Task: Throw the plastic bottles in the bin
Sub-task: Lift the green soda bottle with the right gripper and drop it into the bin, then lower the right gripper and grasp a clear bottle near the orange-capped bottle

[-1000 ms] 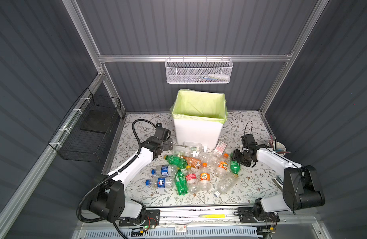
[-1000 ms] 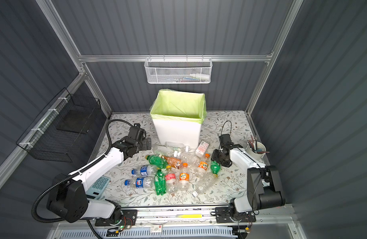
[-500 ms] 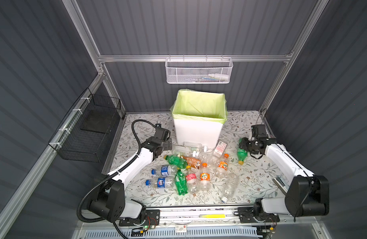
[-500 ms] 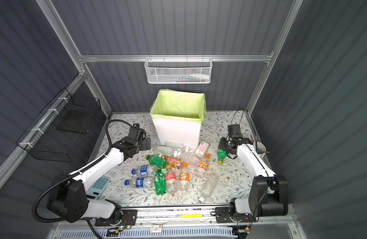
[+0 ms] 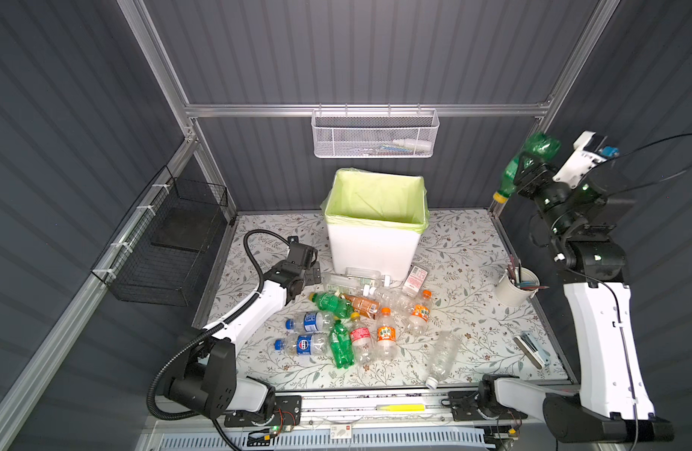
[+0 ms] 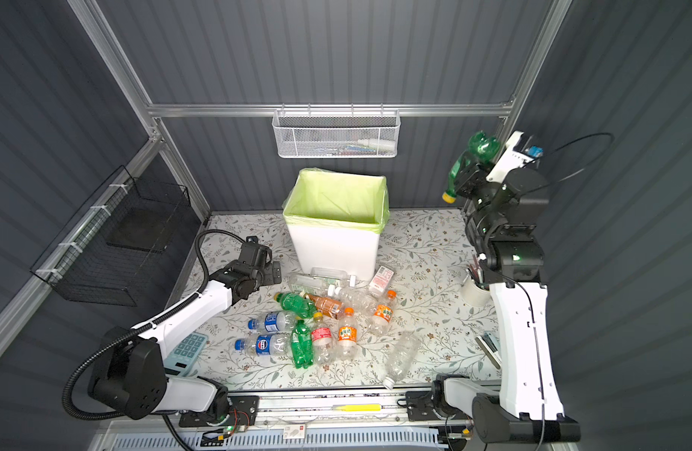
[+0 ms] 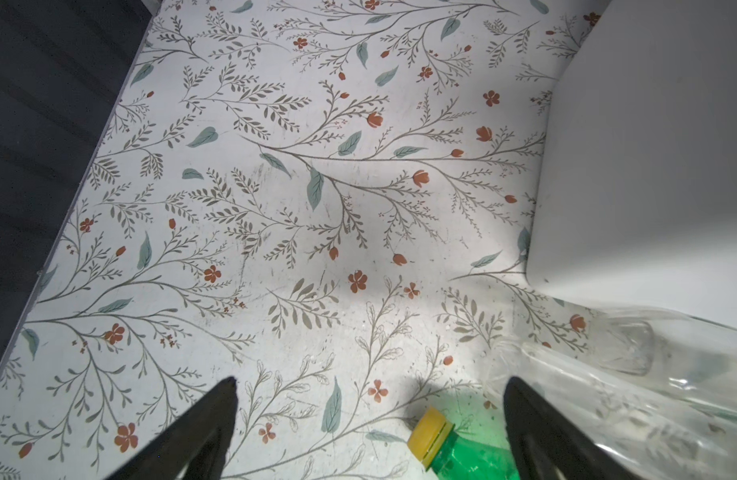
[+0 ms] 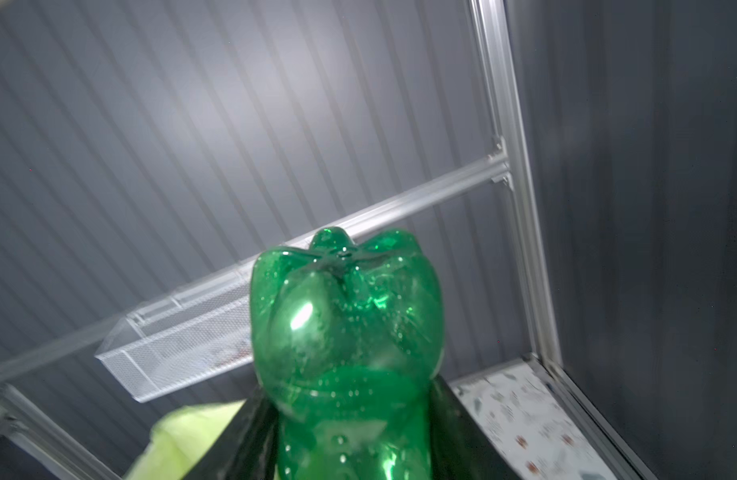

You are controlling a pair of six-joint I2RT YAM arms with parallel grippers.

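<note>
Clamping a green bottle [image 5: 539, 147], the right end effector [image 5: 526, 170] hangs clear of the lime-lined bin [image 5: 371, 246]; the left end effector [image 7: 370, 384] gapes.

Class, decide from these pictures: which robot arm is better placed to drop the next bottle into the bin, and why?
Right. The right gripper is shut on a green bottle, held high, right of the bin. The left gripper is open and empty, low beside the bottle pile.

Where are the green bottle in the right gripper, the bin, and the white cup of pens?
raised green bottle [image 5: 541, 147]: a top view, on its lobed base.
bin [image 5: 375, 252]: a top view, on its white front wall.
white cup of pens [image 5: 510, 293]: a top view, on its outer wall.
</note>
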